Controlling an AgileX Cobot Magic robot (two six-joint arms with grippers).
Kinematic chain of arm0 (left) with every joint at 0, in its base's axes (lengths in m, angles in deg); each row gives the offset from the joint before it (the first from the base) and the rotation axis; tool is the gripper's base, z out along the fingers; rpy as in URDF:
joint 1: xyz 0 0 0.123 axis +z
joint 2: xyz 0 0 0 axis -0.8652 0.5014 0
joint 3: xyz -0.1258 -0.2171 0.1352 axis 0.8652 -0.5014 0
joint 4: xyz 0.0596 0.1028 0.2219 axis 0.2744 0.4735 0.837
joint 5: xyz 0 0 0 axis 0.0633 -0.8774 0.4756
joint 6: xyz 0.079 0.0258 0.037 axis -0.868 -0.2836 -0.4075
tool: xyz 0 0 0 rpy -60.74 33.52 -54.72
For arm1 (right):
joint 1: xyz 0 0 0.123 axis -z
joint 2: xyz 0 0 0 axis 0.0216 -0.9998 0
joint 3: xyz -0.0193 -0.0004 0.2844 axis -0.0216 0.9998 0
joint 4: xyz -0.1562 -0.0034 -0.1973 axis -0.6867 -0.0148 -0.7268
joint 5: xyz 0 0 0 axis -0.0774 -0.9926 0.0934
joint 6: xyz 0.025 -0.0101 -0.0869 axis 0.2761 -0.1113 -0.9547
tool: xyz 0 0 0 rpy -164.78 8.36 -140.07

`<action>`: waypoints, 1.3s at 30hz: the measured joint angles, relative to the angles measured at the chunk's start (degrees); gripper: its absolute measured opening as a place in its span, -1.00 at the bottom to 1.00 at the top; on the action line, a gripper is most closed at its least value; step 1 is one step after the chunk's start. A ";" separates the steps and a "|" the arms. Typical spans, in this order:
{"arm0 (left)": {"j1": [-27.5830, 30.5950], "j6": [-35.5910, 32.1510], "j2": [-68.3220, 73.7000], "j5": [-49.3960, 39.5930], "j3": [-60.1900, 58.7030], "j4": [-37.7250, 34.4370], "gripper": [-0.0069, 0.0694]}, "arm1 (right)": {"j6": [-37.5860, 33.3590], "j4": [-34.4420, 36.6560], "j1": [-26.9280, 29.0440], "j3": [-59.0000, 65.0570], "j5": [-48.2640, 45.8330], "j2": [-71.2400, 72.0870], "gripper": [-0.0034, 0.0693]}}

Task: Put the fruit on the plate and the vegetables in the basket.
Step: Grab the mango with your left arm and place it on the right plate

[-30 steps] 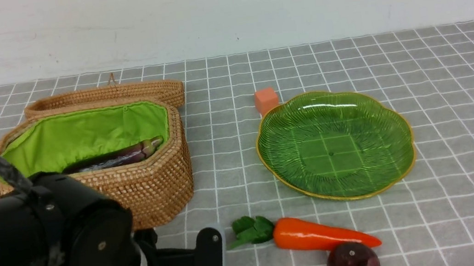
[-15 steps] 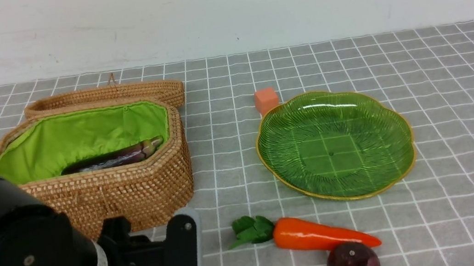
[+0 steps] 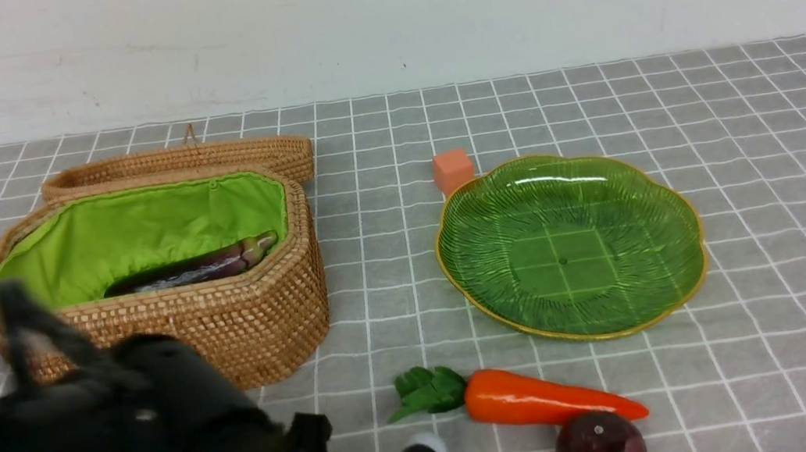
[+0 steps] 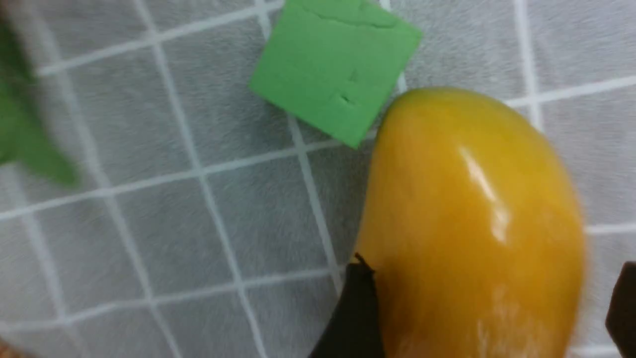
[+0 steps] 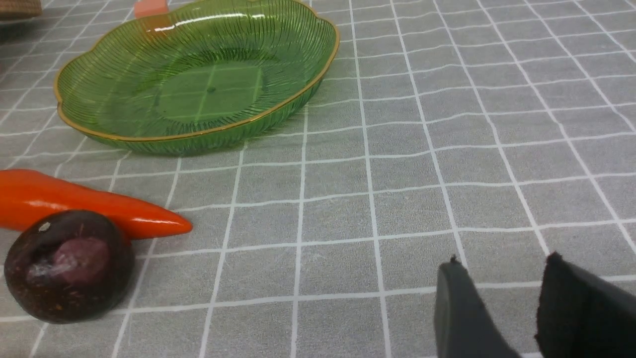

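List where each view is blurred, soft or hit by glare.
Front view: the left arm is smeared with blur, while the basket and plate are sharp. Left wrist view: the mango has soft edges and a white glare streak; the green cube is fairly crisp. Right wrist view: sharp overall, with bright glints on the plate rim.

Left pincer (image 4: 492,278) shifted right, now straddles mango (image 4: 467,199).

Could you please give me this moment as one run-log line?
left gripper: open, straddling mango | right gripper: open, empty | eggplant: in basket | plate: empty | carrot, maroon fruit: unsorted
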 joint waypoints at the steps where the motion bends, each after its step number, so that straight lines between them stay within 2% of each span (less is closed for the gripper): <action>1: 0.00 0.08 0.31 0.09 0.00 0.00 0.74 | 0.00 0.00 0.00 0.00 0.00 0.00 -0.24; 6: 0.00 3.11 3.91 0.14 1.35 1.62 0.63 | 0.00 0.00 0.00 0.00 0.00 0.00 -0.24; 15: 0.61 7.02 1.66 -16.92 12.61 2.69 0.63 | 0.00 0.00 0.00 0.00 0.00 0.00 -0.24; 19: 6.14 7.46 -0.02 -21.23 19.93 -3.85 0.63 | 0.00 -0.02 0.00 0.00 0.00 0.00 -0.24; 22: 11.79 6.21 0.30 -19.37 25.92 -14.99 0.63 | 0.00 -0.07 0.00 0.00 0.00 0.00 -0.24; 24: 14.50 5.32 1.42 -14.91 29.48 -25.62 0.63 | 0.00 -0.07 0.00 0.00 0.00 0.00 -0.24; 25: 14.86 5.17 1.76 -12.99 30.13 -27.97 0.63 | 0.00 -0.07 0.00 0.00 0.00 0.00 -0.24; 28: 15.44 2.15 6.41 2.53 34.08 -51.10 0.63 | 0.00 -0.07 0.00 0.00 0.00 0.00 -0.24; 29: 15.36 1.46 7.08 4.67 34.23 -52.51 0.63 | 0.00 -0.07 0.00 0.00 0.00 0.00 -0.24; 30: 14.53 -1.90 9.68 12.26 35.23 -62.43 0.63 | 0.00 -0.07 0.00 0.00 0.00 0.00 -0.24; 31: 14.19 -3.13 10.49 14.43 35.53 -65.23 0.63 | 0.00 -0.07 0.00 0.00 0.00 0.00 -0.24; 33: 11.51 -15.17 16.83 27.88 38.13 -82.79 0.63 | 0.00 -0.07 0.00 0.00 0.00 0.00 -0.24; 34: 11.30 -16.35 16.83 27.88 38.34 -83.84 0.63 | 0.00 -0.07 0.00 0.00 0.00 0.00 -0.24; 35: 9.69 -28.07 21.27 33.45 40.14 -91.22 0.63 | 0.00 -0.07 0.00 0.00 0.00 0.00 -0.24; 38: 6.74 -45.67 28.04 38.52 43.59 -100.00 0.63 | 0.00 -0.07 0.00 0.00 0.00 0.00 -0.24; 39: 6.74 -46.66 28.48 38.77 43.59 -100.41 0.63 | 0.00 -0.07 0.00 0.00 0.00 0.00 -0.24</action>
